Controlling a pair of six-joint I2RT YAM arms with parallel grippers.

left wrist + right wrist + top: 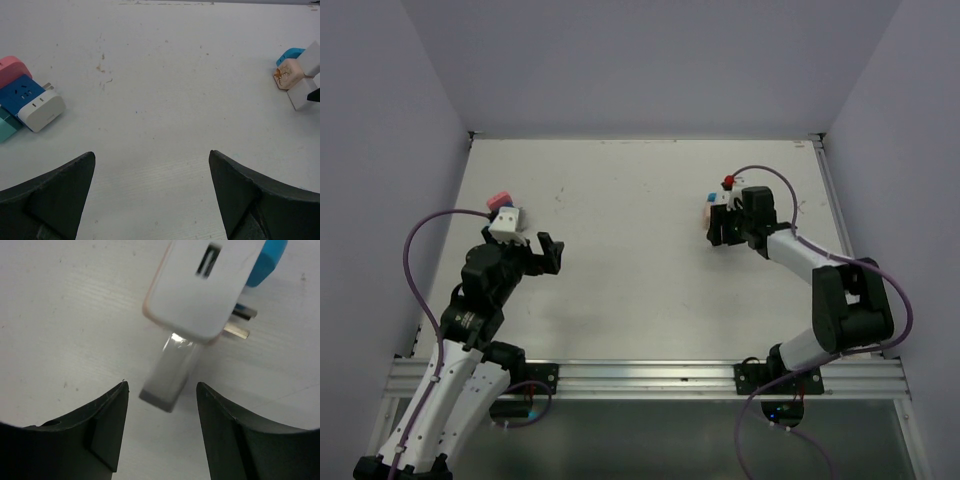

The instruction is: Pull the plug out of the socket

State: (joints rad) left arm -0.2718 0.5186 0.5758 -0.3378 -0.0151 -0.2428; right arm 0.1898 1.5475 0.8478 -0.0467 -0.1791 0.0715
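1. top view: right gripper (pixel 718 230) close against the socket block (pixel 710 208); left gripper (pixel 546 255) gaping, well apart from it.
2. left wrist: block far off, nothing held.
3. right wrist: plug (pixel 167 375) juts from the block between parted, empty fingers. it looks light, rigid and slick; pinch its flat sides.

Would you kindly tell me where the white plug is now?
In the right wrist view the white plug sticks out of the socket block, its end between the open fingertips of the right gripper, on the right side of the table.
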